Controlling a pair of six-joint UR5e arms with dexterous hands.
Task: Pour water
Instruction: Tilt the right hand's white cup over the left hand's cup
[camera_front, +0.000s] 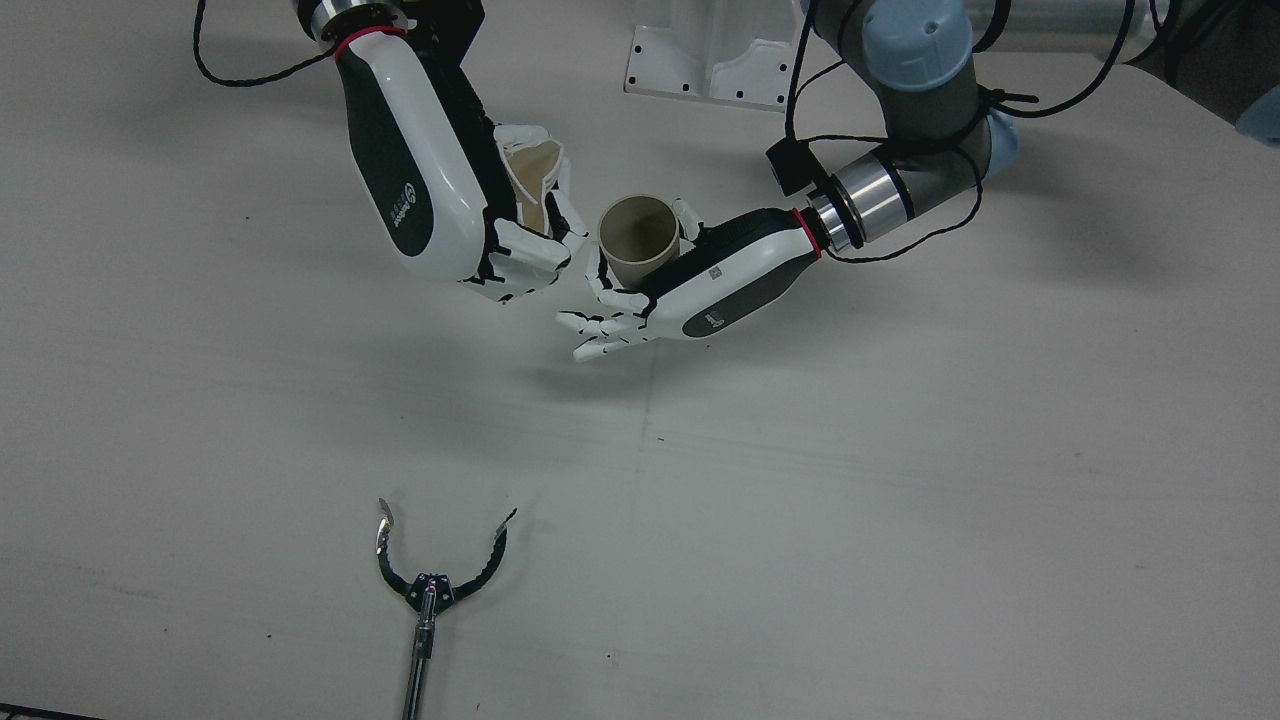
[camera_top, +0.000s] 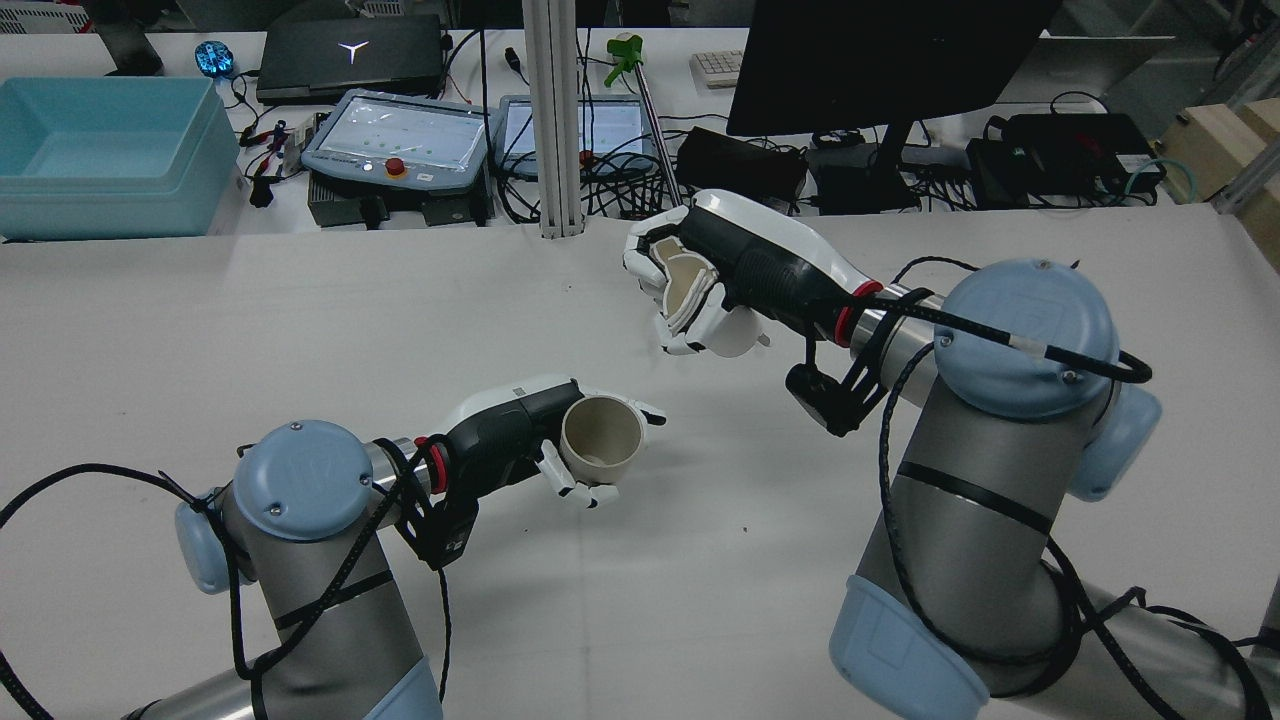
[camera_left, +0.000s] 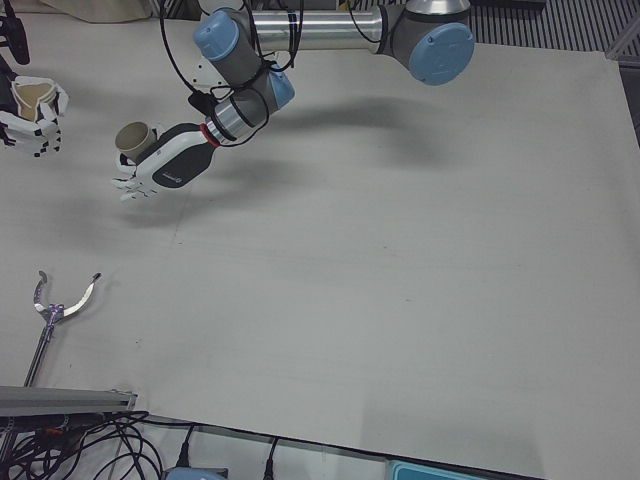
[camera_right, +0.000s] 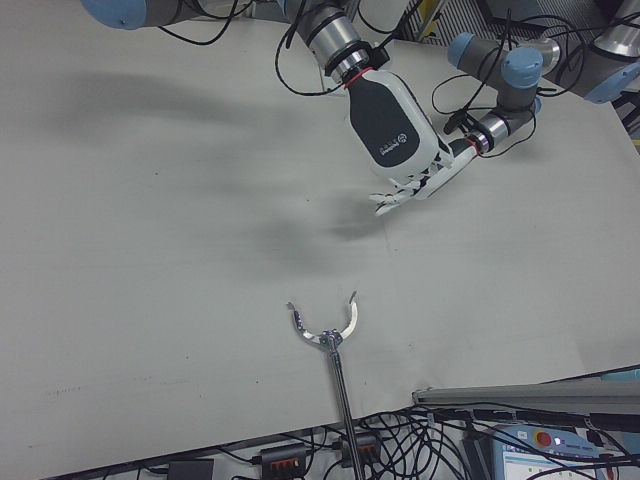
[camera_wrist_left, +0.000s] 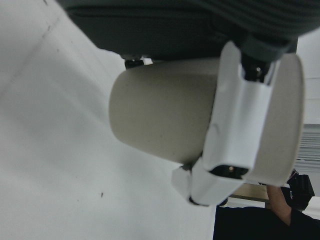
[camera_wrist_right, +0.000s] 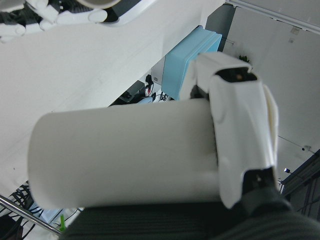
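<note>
My left hand (camera_front: 690, 285) is shut on a beige paper cup (camera_front: 640, 240) that stands upright with its mouth up, low over the table; some fingers stick out flat below it. The rear view shows the same cup (camera_top: 600, 438) in that hand (camera_top: 510, 430). My right hand (camera_front: 500, 230) is shut on a second beige cup (camera_front: 530, 180), squeezed out of round and tilted. It hangs higher, close beside the first cup (camera_left: 133, 138). In the right hand view a finger (camera_wrist_right: 240, 135) wraps this cup (camera_wrist_right: 125, 150). The left hand view shows a finger (camera_wrist_left: 235, 125) across its cup (camera_wrist_left: 160, 115).
A metal grabber claw (camera_front: 440, 570) on a long rod lies open on the table near the operators' edge. A white base plate (camera_front: 715, 65) sits between the pedestals. Beyond the far edge stand a blue bin (camera_top: 100, 150), teach pendants and a monitor.
</note>
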